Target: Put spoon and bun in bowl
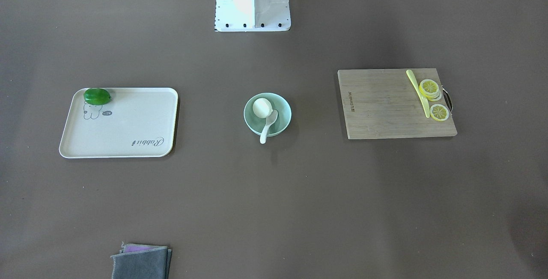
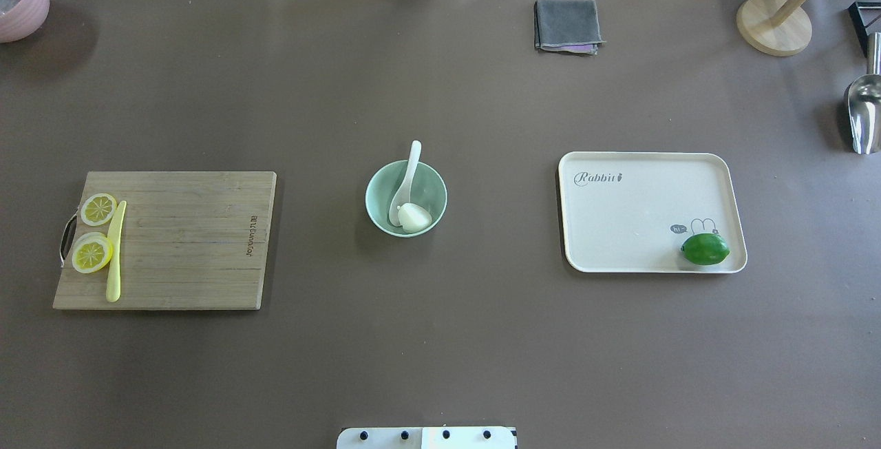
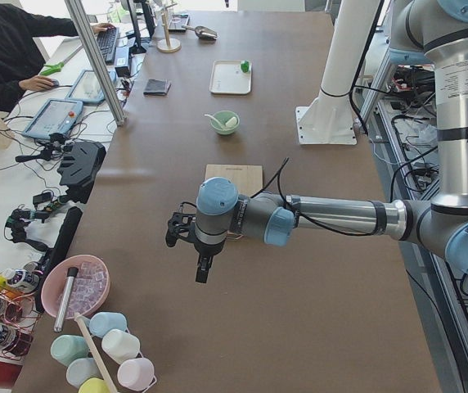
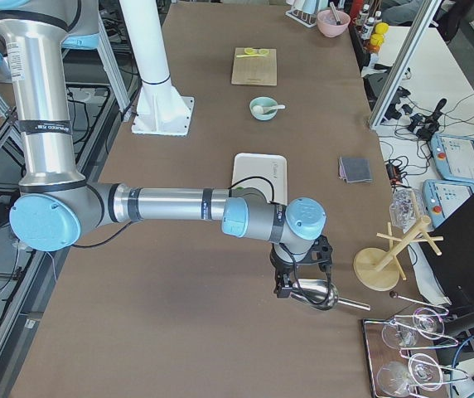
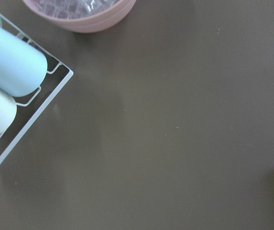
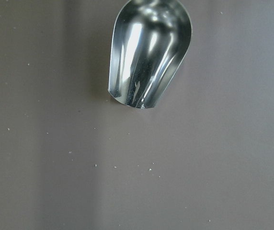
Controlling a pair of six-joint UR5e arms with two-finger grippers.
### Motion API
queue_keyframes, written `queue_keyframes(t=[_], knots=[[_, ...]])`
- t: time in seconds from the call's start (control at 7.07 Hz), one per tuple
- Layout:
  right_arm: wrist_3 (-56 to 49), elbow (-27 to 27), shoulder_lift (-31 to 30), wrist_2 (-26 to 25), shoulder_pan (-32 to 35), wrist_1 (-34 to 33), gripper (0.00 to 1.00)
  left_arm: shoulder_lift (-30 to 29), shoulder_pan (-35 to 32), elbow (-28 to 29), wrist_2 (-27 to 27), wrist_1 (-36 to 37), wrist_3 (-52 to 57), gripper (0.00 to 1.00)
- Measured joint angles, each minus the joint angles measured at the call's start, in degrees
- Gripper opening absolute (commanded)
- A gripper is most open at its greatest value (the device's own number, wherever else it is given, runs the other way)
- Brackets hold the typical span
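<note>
The mint-green bowl (image 2: 375, 194) stands at the table's middle; it also shows in the front view (image 1: 286, 114). The white bun (image 2: 415, 217) lies inside it. The white spoon (image 2: 411, 170) rests in the bowl with its scoop beside the bun and its handle over the rim. My left gripper (image 3: 204, 266) hangs over the table's left end, far from the bowl. My right gripper (image 4: 291, 286) hangs over the right end, above a metal scoop (image 6: 149, 52). Both show only in the side views, so I cannot tell whether they are open or shut.
A wooden cutting board (image 2: 186, 242) with lemon slices (image 2: 93, 253) and a pale-yellow knife (image 2: 115, 253) lies left. A cream tray (image 2: 640, 215) with a lime (image 2: 705, 249) lies right. A grey cloth (image 2: 566, 25), a wooden stand (image 2: 774, 25) and a pink bowl (image 2: 20, 5) are farther out.
</note>
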Motion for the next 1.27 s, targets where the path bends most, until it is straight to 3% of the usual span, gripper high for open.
queue_keyframes(t=[0.42, 0.85, 1.27], knots=[[0.39, 0.25, -0.68, -0.08, 0.01, 0.17, 1.0, -1.01, -0.05, -0.04, -0.48, 0.55, -2.39, 0.98], [0.44, 0.37, -1.32, -0.09, 0.02, 0.49, 1.0, -7.06, -0.04, 5.72, -0.32, 0.62, -2.52, 0.98], [0.51, 0.39, -1.02, -0.13, -0.04, 0.6, 1.0, -8.04, -0.17, 6.87, -0.23, 0.56, -2.49, 0.98]])
